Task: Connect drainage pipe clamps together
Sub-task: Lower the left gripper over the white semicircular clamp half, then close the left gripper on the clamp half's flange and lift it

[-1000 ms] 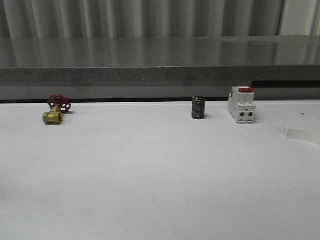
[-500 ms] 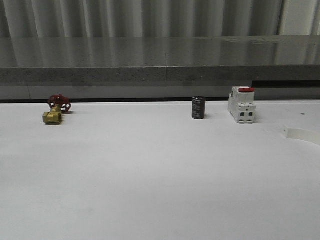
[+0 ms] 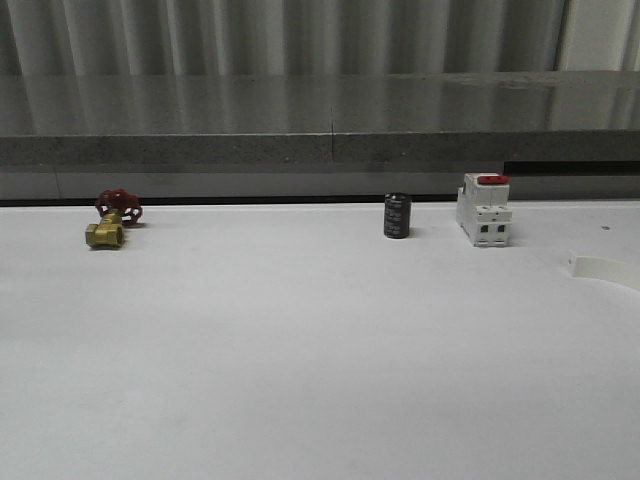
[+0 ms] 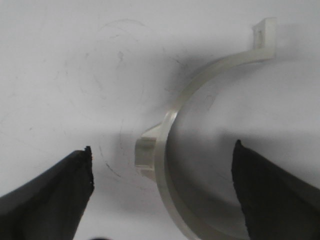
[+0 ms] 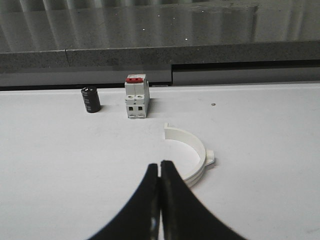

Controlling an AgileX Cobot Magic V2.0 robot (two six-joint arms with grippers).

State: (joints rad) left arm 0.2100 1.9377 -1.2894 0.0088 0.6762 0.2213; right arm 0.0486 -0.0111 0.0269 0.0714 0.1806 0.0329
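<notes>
One white half-ring drainage pipe clamp (image 4: 162, 172) lies flat on the white table straight under my left gripper (image 4: 162, 146). That gripper is open, its dark fingers standing wide on either side of the clamp's curved band and side tab without touching it. The clamp's flat end flange (image 4: 264, 35) points away from the fingers. A second half-ring clamp (image 5: 200, 150) lies just beyond and to one side of my right gripper (image 5: 159, 164), which is shut on nothing. The front view catches this clamp (image 3: 605, 268) at the table's right edge.
A white switch with a red top (image 3: 484, 209) and a black cylinder (image 3: 397, 216) stand at the back right of the table. A brass valve with a red handle (image 3: 110, 222) sits at the back left. A grey ledge (image 3: 320, 150) runs behind the table.
</notes>
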